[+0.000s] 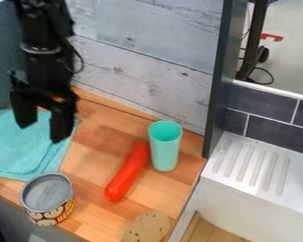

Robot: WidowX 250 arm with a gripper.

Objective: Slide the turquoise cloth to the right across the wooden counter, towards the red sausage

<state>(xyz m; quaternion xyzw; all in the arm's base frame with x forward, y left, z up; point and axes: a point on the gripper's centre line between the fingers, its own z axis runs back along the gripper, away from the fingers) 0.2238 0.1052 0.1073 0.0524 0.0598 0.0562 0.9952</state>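
Hand hangs over the cloth edge, fingers apart, holding nothing. Progress looks like zero: no grasp made, nothing lifted, so any handling is all left. Cloth lies flat, folded, on the wood counter. Can is upright near the front edge; red sausage lies beside upright cup; cookie sits at front. Plank wall behind, white sink and dark tiles at right.

Tool, fingers parted, over teal cloth; red sausage beside mint cup.
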